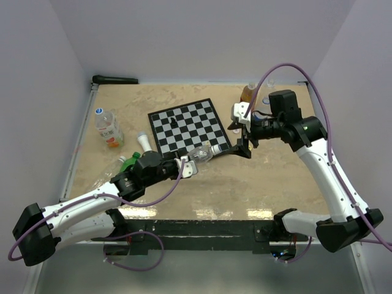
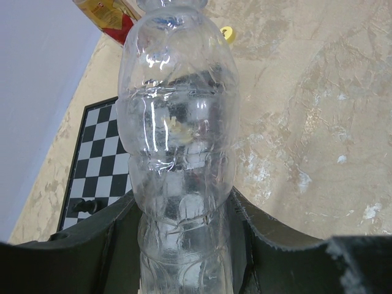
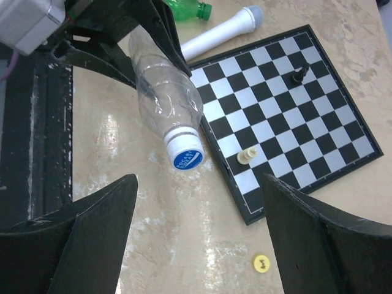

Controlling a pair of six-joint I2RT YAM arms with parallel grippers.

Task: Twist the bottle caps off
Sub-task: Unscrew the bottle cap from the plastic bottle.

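Blue cap point(image 3: 185, 158) is sitting screwed on the clear bottle point(image 3: 165, 92), which the left gripper point(image 2: 184, 214) is pinching round its body. From above, the bottle is lying at the chessboard's point(image 3: 294, 110) 6 o'clock edge. The right wrist and top views are showing this cap; the left wrist view is showing the bottle's body alone.

The right gripper point(image 3: 199, 187) is hovering just off the cap, its fingers point(image 3: 92, 239) spread wide and touching nothing.

Two caps are showing there: the blue one and a loose yellow cap point(image 3: 261, 263) at its 5 o'clock. Two chessmen are standing on the board, a black piece point(image 3: 298, 75) and a pale piece point(image 3: 246, 156).

The top view is showing more than four bottles, among them the held one, an orange-labelled bottle point(image 1: 107, 127) at 9 o'clock, a green bottle point(image 1: 130, 162), and a brown bottle point(image 1: 248, 92) at 1 o'clock. The table point(image 2: 318, 122) is showing straight through the held bottle's walls.
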